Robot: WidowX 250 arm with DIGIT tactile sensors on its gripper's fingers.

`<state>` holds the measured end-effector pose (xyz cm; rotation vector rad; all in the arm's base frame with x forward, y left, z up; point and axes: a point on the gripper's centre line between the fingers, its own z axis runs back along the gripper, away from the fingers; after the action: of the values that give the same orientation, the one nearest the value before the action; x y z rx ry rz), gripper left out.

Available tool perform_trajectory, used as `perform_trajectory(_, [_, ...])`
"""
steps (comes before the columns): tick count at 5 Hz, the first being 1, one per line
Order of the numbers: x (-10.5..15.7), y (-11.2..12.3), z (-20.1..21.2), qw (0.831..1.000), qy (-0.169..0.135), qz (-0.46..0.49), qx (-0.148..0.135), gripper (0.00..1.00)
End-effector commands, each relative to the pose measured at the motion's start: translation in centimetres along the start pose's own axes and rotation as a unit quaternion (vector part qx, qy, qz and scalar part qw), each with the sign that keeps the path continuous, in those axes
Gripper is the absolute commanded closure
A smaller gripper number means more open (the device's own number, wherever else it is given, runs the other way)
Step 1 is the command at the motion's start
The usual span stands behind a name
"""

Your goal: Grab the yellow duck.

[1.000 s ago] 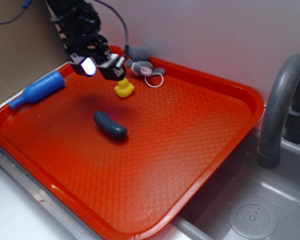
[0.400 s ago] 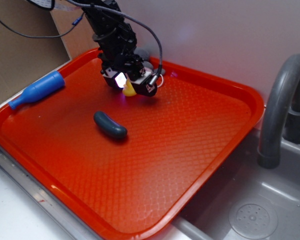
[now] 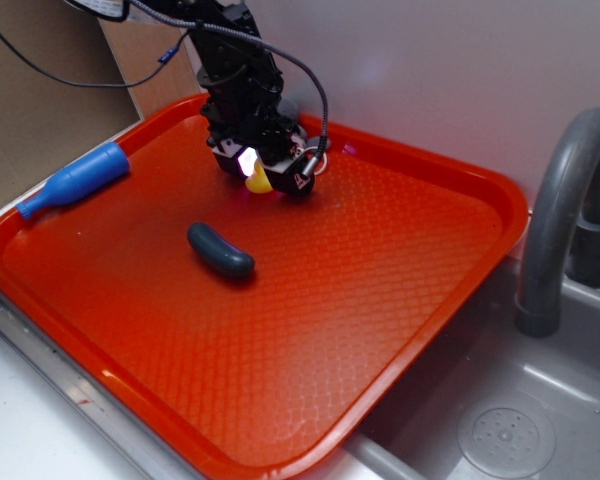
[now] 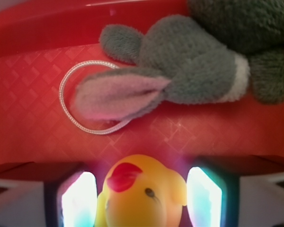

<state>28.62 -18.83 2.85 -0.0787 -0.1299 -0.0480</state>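
**The duck sits between the hand's two fingers**

Closest in the outside view is the white counter (image 3: 20,425) edge, and on it rests a big red plastic tray (image 3: 380,300) with a bumpy diamond pattern. To the right of the tray is a grey sink (image 3: 510,420) with a round drain, and a curved grey tap (image 3: 560,210) stands over it.

On the tray, nearer the front, lies a dark grey oblong thing (image 3: 220,251) with rounded ends. A blue plastic bottle (image 3: 75,180) lies on the tray's left rim, well apart from the other things.

Farther back is the black robot hand (image 3: 264,178), down low over the tray. A little yellow rubber duck (image 3: 258,180) peeks out under it, near the tray's back rim. In the wrist view the duck (image 4: 142,194) has a round head, a red beak and a small dark eye. It sits right in the middle, between the two fingers (image 4: 78,201), which glow with bright light on each side of it. The hand is spread open around the duck. You cannot tell if the fingers touch it.

Just past the duck lies a soft grey plush mouse (image 4: 189,71) with a pink ear. A thin white ring of cord (image 4: 66,99) lies on the tray beside the ear. The mouse is up against the tray's back rim.
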Motion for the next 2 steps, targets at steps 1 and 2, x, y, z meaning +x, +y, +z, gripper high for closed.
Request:
perform_trajectory(1, [-1.9, 0.6, 3.5, 0.999, 0.005, 0.037, 0.027, 1.0])
perform_trajectory(2, [-2.7, 1.9, 7.1, 0.997, -0.007, 0.058, 0.05, 1.0])
